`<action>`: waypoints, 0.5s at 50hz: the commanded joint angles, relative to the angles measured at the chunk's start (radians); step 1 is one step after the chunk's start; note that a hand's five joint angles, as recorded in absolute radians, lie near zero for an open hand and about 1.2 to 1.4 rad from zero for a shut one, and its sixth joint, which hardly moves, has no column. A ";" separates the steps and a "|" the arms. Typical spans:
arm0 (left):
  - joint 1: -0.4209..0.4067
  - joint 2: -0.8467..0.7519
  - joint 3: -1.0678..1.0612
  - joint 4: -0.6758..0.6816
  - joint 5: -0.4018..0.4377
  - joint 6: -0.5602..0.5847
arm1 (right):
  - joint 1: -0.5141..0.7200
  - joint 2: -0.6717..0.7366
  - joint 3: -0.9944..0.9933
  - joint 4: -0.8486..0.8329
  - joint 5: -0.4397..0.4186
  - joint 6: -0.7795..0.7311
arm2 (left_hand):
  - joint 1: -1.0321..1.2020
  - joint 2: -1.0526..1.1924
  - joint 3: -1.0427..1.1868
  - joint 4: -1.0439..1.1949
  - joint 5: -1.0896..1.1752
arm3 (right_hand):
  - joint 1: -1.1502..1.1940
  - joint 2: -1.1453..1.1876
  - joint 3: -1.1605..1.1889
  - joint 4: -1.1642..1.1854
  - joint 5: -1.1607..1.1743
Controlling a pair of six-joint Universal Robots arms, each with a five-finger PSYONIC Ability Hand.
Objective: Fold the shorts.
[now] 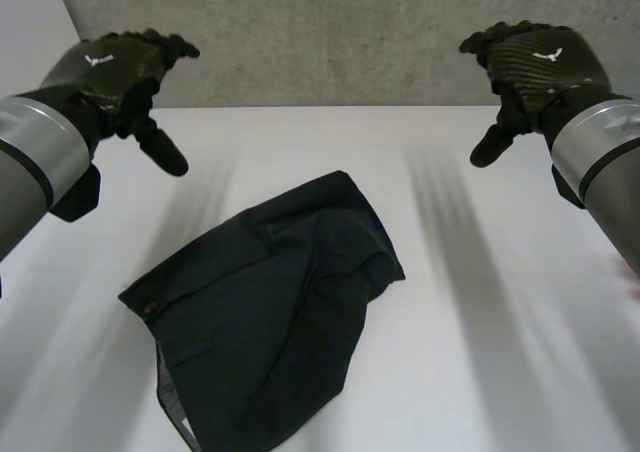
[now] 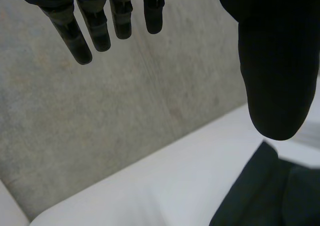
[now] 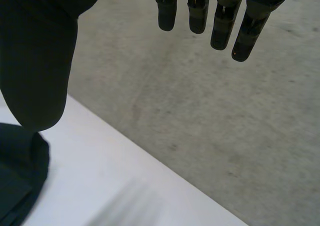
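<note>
Shorts (image 1: 270,312), one pair, dark: being borne flat on the table (image 1: 500,352), at its middle and towards the near side, lying slantwise, with one end pointing to the wall (image 1: 330,32) and the other being cut off by the head view's near edge. One button (image 1: 150,310) is being shown at the shorts' left corner, and a strip of paler lining (image 1: 172,404) along the near-left edge; rumpled folds are being shown across the cloth towards its right edge. Hands, two, black. Left hand (image 1: 115,67): being held in the air over the far left of the table, well apart from the shorts; in its wrist view the fingers (image 2: 75,36) are being kept straight and spread wide from the thumb (image 2: 275,61), with nothing being held. Right hand (image 1: 535,57): being held in the air over the far right, likewise well apart from the shorts; its fingers (image 3: 247,31) are being kept straight and wide of the thumb (image 3: 35,61), with nothing being held. Table, one, white: its far edge is being met by the wall; bare surface is being left on both sides of the shorts and between the shorts and that far edge. Wall, one, grey and mottled. A corner of the shorts is being shown below each thumb in the wrist views.
</note>
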 commanded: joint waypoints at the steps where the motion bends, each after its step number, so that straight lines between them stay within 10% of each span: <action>1: 0.002 -0.092 -0.004 -0.086 -0.062 0.172 | -0.001 0.016 0.001 0.066 -0.128 -0.091 | 0.001 -0.012 -0.025 -0.016 -0.033 | 0.022 -0.020 -0.021 -0.061 -0.051; 10: 0.066 -0.195 -0.120 -0.079 -0.145 0.194 | -0.010 0.105 0.093 0.126 -0.178 -0.136 | 0.051 0.038 0.025 0.034 0.017 | 0.022 -0.020 -0.021 -0.061 -0.051; 25: 0.200 -0.410 -0.166 -0.020 0.008 0.186 | -0.010 0.142 0.211 0.060 -0.192 -0.139 | 0.259 0.246 0.233 0.242 0.225 | 0.022 -0.020 -0.021 -0.061 -0.051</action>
